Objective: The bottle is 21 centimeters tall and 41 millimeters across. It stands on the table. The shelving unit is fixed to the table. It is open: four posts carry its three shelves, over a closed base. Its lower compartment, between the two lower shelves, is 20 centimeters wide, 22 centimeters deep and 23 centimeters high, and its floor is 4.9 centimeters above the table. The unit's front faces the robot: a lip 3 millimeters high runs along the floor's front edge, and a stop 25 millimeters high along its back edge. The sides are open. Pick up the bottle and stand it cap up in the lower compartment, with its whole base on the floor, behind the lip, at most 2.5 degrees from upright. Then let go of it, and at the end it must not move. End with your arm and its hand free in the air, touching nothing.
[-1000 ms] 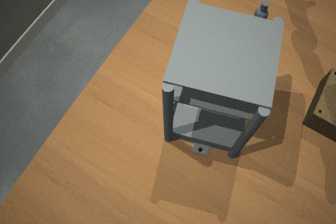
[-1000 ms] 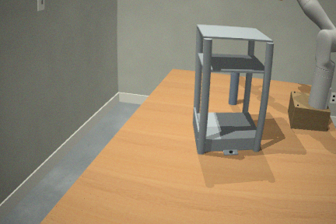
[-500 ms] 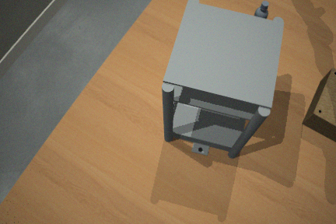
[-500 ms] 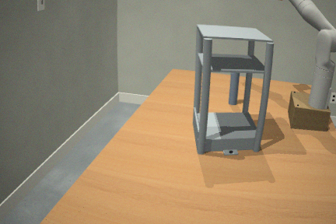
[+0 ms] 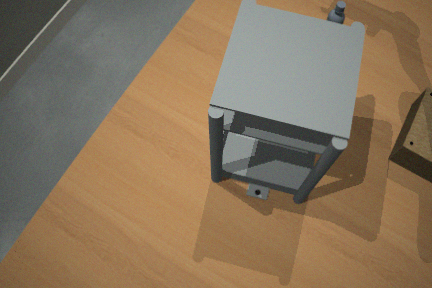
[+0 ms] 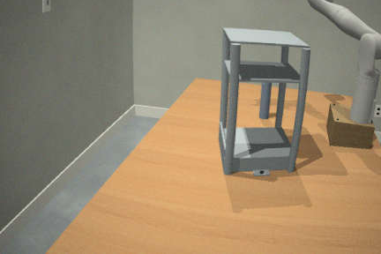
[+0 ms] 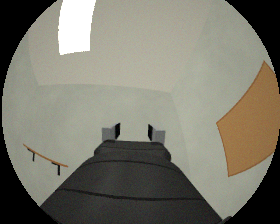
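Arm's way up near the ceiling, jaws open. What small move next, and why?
Probably bring the gripper down toward the bottle, which stands on the table behind the shelving unit. The wrist view shows only wall and ceiling, and the jaws are open and hold nothing.

- End effector (image 7: 133, 133): dark body fills the lower centre of the frame; two short fingers stand apart with nothing between them.
- Wall (image 7: 125, 53): pale grey-green surfaces fill the background, meeting at a corner.
- Light patch (image 7: 79, 18): bright, upper left.
- Board (image 7: 250, 125): orange panel on the wall, right edge.
- Shelf (image 7: 45, 156): thin brown ledge on brackets, lower left.
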